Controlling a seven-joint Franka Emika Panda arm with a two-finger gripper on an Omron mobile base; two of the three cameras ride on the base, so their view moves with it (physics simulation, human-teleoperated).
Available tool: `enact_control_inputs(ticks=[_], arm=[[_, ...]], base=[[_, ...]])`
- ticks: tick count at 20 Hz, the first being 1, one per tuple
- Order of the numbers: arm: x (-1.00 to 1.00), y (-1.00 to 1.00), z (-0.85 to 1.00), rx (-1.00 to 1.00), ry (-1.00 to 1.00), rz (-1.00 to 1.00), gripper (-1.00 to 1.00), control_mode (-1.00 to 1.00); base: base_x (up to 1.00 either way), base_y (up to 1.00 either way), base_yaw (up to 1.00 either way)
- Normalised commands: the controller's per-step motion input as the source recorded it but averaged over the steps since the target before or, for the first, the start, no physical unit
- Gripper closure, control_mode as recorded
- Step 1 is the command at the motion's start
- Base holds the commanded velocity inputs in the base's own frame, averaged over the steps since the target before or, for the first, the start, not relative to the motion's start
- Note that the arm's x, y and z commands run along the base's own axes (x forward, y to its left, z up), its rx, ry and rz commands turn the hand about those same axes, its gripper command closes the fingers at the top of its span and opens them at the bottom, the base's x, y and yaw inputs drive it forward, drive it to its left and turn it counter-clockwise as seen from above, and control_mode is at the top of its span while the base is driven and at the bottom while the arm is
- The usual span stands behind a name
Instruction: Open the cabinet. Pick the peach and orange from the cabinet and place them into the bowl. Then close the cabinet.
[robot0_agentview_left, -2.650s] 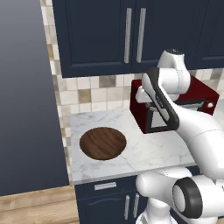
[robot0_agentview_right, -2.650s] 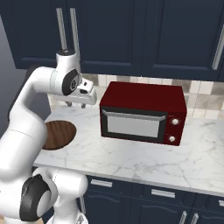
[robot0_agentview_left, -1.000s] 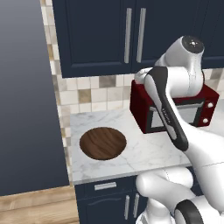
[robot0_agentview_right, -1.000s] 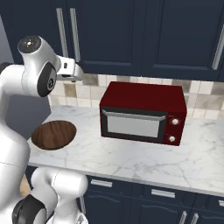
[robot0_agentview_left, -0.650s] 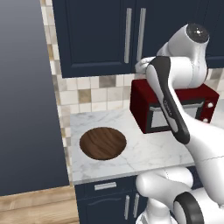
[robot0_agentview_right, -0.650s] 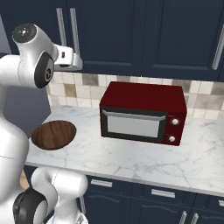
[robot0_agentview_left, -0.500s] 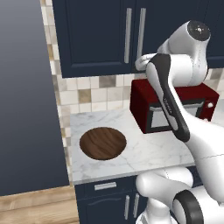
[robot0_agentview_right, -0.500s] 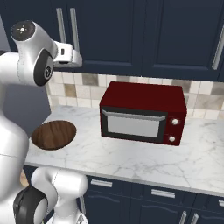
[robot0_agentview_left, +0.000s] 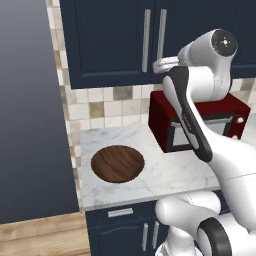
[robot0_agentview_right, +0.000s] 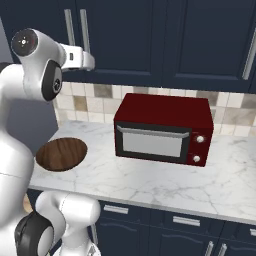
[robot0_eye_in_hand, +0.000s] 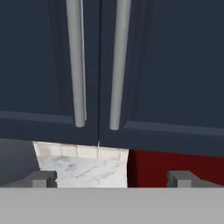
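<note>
The navy cabinet (robot0_agentview_left: 110, 40) hangs on the wall with both doors shut. Its two silver bar handles (robot0_eye_in_hand: 75, 65) stand side by side in the hand view. My gripper (robot0_agentview_left: 159, 64) is raised just in front of the lower ends of the handles (robot0_agentview_right: 84, 30). It is open, with nothing between its fingertips (robot0_eye_in_hand: 43, 178). On the counter below and to the left sits the dark wooden bowl (robot0_agentview_left: 117, 163), with nothing in it. The peach and the orange are hidden behind the shut doors.
A dark red microwave (robot0_agentview_right: 162, 130) stands on the marble counter (robot0_agentview_right: 150, 175) right of the bowl (robot0_agentview_right: 61, 154), under the arm. A tall grey panel (robot0_agentview_left: 30, 110) bounds the counter's left end. Base cabinets with short handles (robot0_agentview_right: 186, 220) run below.
The arm has lifted the hand up from in front of the microwave to the bottom of the cabinet handles. Over the last half second its wrist dipped a little, levelling the hand. The jaws stayed open.
</note>
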Motion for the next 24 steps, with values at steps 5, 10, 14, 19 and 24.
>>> enact_control_inputs(ticks=[5,10,14,19,24], arm=[[0.20,0.00,0.21,0.02,-0.09,-0.03,-1.00,-1.00],[0.26,0.00,0.13,0.03,-0.08,-0.03,-1.00,-1.00],[0.30,0.00,0.01,0.03,-0.09,-0.02,-1.00,-1.00],[0.34,0.00,0.00,0.04,-0.09,-0.01,-1.00,-1.00],[0.40,0.00,0.00,0.05,-0.02,0.00,-1.00,-1.00]], base=[[0.00,0.00,0.00],[0.00,0.00,0.00],[0.00,0.00,0.00],[0.00,0.00,0.00],[0.00,0.00,0.00]])
